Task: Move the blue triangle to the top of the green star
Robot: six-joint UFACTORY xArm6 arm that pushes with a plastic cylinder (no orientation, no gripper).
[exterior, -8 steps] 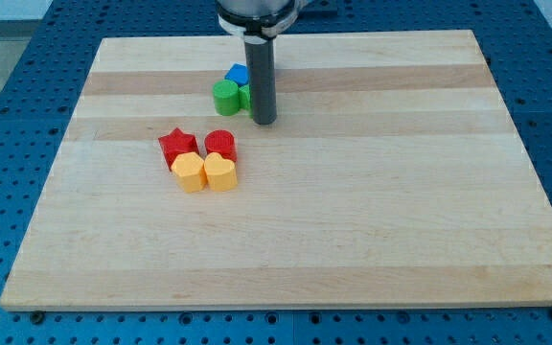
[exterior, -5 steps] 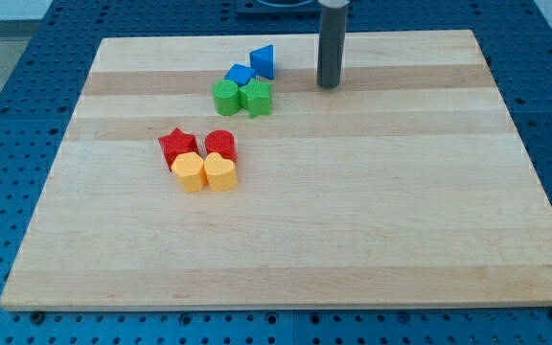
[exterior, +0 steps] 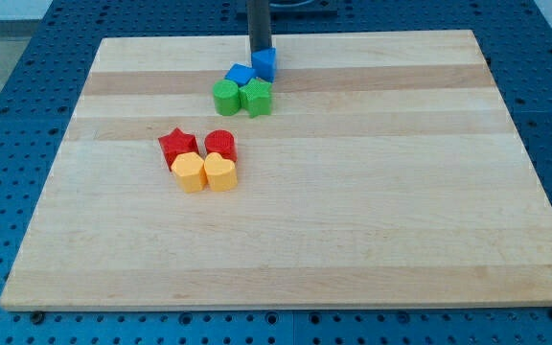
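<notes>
My tip is near the top edge of the tabletop, right at the top side of the blue triangle; I cannot tell if it touches. There are no jaws on this arm (it is just a dark rod), so nothing opens or shuts.

I count eight blocks.

Two are blue: the blue triangle and a blue block at its lower left.

Two are green: the green star sits just below the blue triangle, and a round green block touches the star's left side.

Two are red: a red star and a round red block, side by side nearer the left edge.

Two are yellow: a yellow block and a yellow heart, touching, just below the red ones.
</notes>
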